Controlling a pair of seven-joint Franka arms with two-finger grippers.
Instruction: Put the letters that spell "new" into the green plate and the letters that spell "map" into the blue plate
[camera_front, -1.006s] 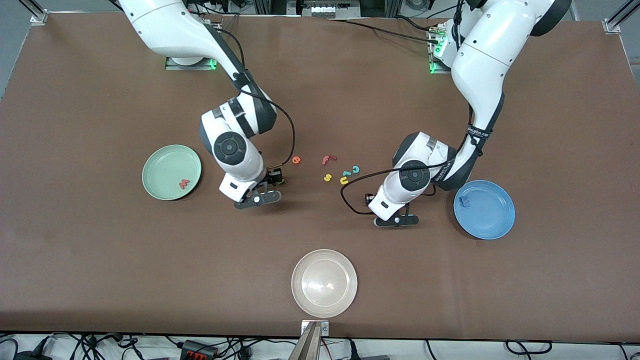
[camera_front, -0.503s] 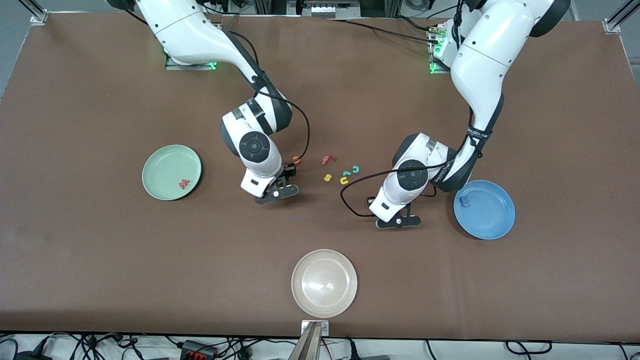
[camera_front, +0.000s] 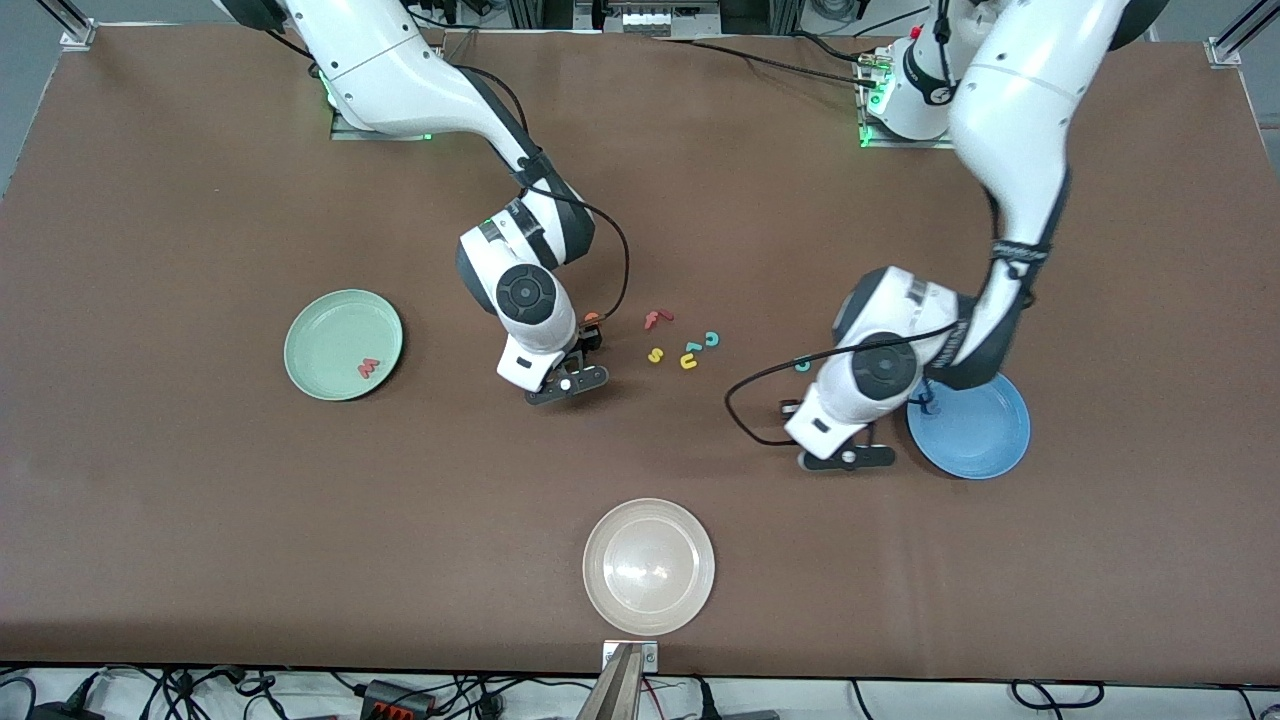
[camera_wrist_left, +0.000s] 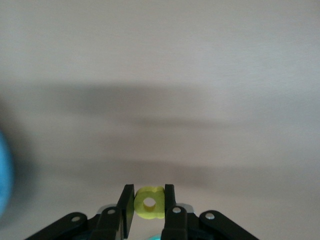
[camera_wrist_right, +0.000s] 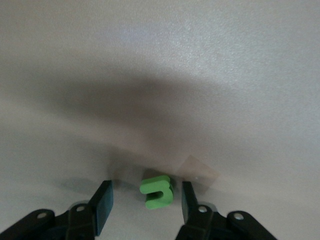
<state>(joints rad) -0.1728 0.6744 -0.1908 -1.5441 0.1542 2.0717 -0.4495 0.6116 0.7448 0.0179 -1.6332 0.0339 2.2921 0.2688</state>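
My left gripper (camera_front: 845, 457) hangs over the table beside the blue plate (camera_front: 985, 430), shut on the yellow a (camera_wrist_left: 150, 203). The plate's rim (camera_wrist_left: 4, 175) shows at the edge of the left wrist view. The blue m (camera_front: 925, 405) lies in that plate, half hidden by the arm. A teal letter (camera_front: 802, 366) lies by the left wrist. My right gripper (camera_front: 567, 383) is low over the table and open, with the green n (camera_wrist_right: 157, 193) lying between its fingers. The orange e (camera_front: 592, 318) is beside that hand. The red w (camera_front: 368, 368) rests in the green plate (camera_front: 320, 330).
Between the arms lie a red f (camera_front: 656, 319), a yellow s (camera_front: 655, 354), a yellow u (camera_front: 688, 361) and a teal c (camera_front: 711, 339). A cream-white plate (camera_front: 648, 566) stands near the table's front edge.
The left arm has swung toward the blue plate, uncovering a teal letter. The right arm has moved toward the loose letters and now stands beside the orange e.
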